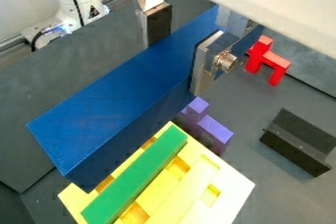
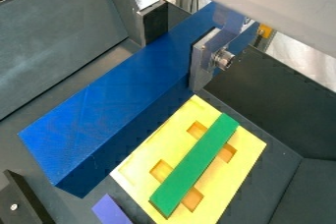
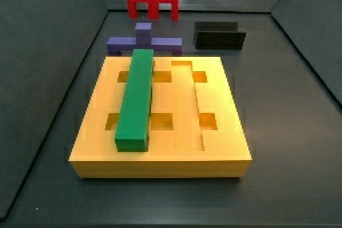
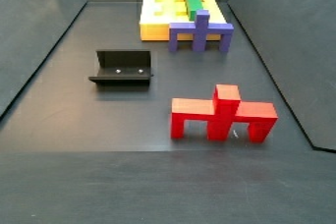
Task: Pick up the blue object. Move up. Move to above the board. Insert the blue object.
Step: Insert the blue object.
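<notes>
In both wrist views the long deep-blue object (image 1: pixel 112 110) (image 2: pixel 112 105) sits between my fingers, and my gripper (image 1: pixel 184 49) (image 2: pixel 182 44) is shut on it near its middle. It hangs in the air, with the yellow slotted board (image 1: pixel 203 187) (image 2: pixel 250 141) showing below its side. A green bar (image 1: pixel 132 184) (image 2: pixel 197 164) lies in one of the board's slots. Both side views show the board (image 3: pixel 214 122) (image 4: pixel 157 17) and the green bar (image 3: pixel 136 97) (image 4: pixel 195 0), but neither the gripper nor the blue object.
A purple cross-shaped block (image 3: pixel 140 42) (image 4: pixel 201 33) (image 1: pixel 206 120) stands against the board's end. Beyond it are a red block (image 3: pixel 154 2) (image 4: pixel 221 115) (image 1: pixel 266 56) and the black fixture (image 3: pixel 221 35) (image 4: pixel 121 68) (image 1: pixel 300 140). Dark walls enclose the floor.
</notes>
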